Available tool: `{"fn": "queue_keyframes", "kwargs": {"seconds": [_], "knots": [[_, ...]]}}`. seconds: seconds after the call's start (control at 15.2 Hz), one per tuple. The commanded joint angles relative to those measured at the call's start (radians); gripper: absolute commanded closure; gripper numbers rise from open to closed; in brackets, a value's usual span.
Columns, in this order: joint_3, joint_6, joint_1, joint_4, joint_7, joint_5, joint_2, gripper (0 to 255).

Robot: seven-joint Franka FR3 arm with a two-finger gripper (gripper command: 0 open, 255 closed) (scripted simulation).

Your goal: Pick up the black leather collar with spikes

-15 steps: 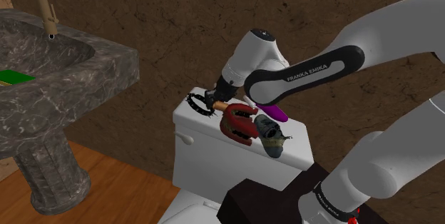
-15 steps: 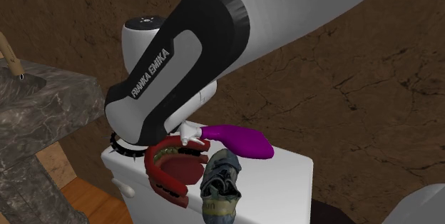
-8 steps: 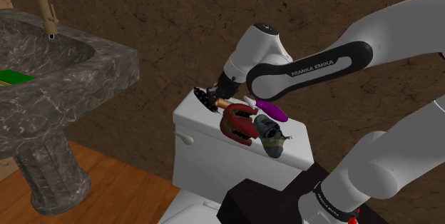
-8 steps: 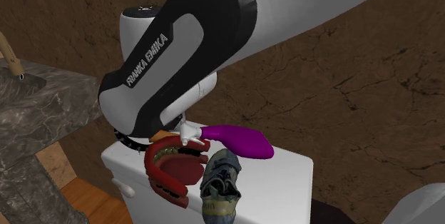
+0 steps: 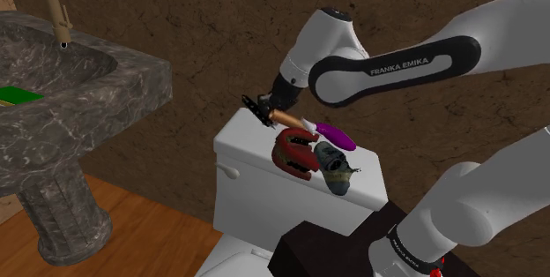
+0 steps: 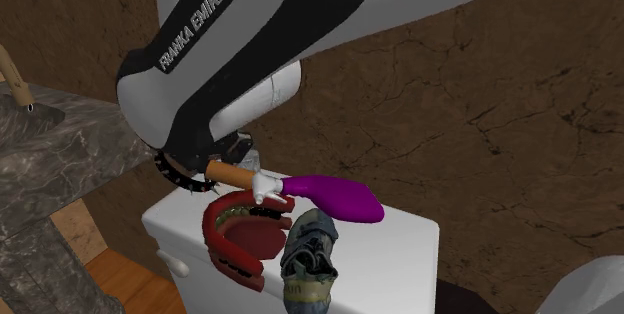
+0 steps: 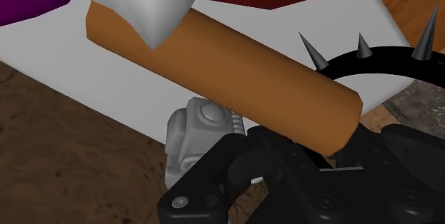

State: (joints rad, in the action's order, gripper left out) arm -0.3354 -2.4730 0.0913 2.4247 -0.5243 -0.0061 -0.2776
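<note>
Gripper (image 5: 268, 113) clenched on the spiked black collar (image 5: 256, 108), which hangs just above one end of the white toilet tank (image 5: 245, 145). Risk: the orange stick (image 7: 228, 65) lies across the fingers and may ride up with the collar, then drop onto the red object (image 5: 295, 153) and shoe (image 5: 333, 166). The brown wall (image 5: 176, 11) stands close behind; open room lies upward and toward the sink (image 5: 79, 99).

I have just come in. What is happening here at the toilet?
The robot arm's black gripper holds a black spiked collar just above the white toilet tank. An orange stick crosses right in front of the gripper, close to the collar. A red object and a worn shoe rest on the tank.
</note>
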Motion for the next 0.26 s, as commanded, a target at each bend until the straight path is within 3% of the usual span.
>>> {"fn": "queue_keyframes", "kwargs": {"seconds": [0.0,0.2], "knots": [[0.004,0.027,0.003,-0.012,0.006,0.007,-0.015,255],[0.006,0.043,0.004,-0.021,0.01,0.01,-0.022,255]]}}
